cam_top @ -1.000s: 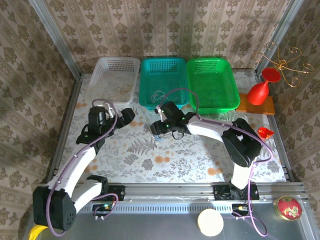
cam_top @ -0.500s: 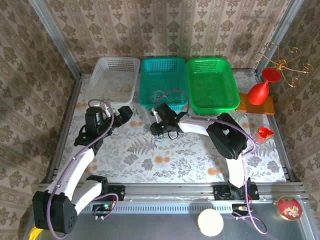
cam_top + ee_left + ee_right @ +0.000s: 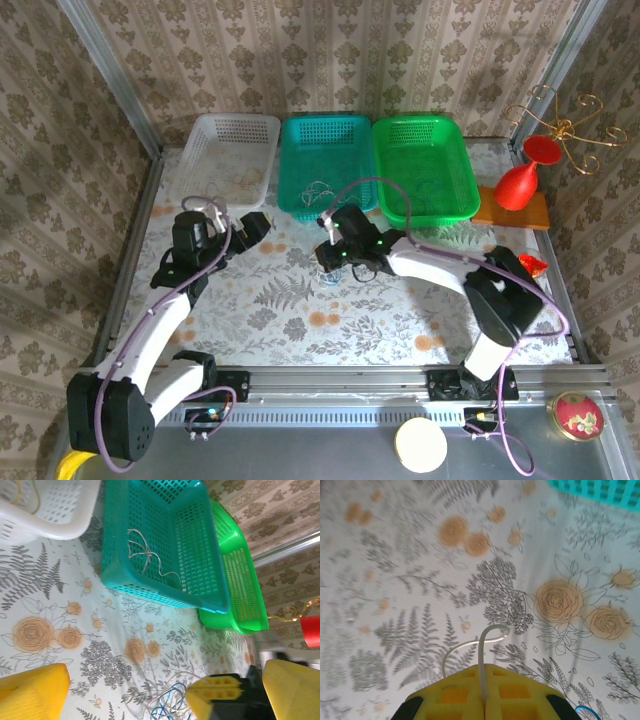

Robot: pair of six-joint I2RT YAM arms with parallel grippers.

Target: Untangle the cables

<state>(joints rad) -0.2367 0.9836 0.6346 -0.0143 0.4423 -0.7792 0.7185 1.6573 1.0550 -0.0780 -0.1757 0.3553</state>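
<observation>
A small bunch of cables [image 3: 333, 277], blue and whitish cords, lies on the floral table just in front of the teal basket. My right gripper [image 3: 336, 262] hangs over the bunch. In the right wrist view its yellow jaws [image 3: 482, 672] are shut on a whitish cable [image 3: 481, 642] that loops out ahead of them. The left wrist view shows the bunch [image 3: 167, 706] beside the right gripper's yellow fingers [image 3: 216, 695]. My left gripper [image 3: 255, 226] is to the left of the bunch, clear of it, wide open [image 3: 165, 677] and holding nothing.
Three baskets stand in a row at the back: white [image 3: 200, 160], teal [image 3: 290, 165] and green [image 3: 460, 165]. A whitish cord [image 3: 145, 555] lies in the teal basket [image 3: 120, 540] and a yellow one [image 3: 25, 490] in the white basket. A red glass [image 3: 518, 185] stands far right.
My right gripper has closed from about half open to shut on the whitish cable and its arm has swung slightly right. The left gripper has stayed open and barely moved.
</observation>
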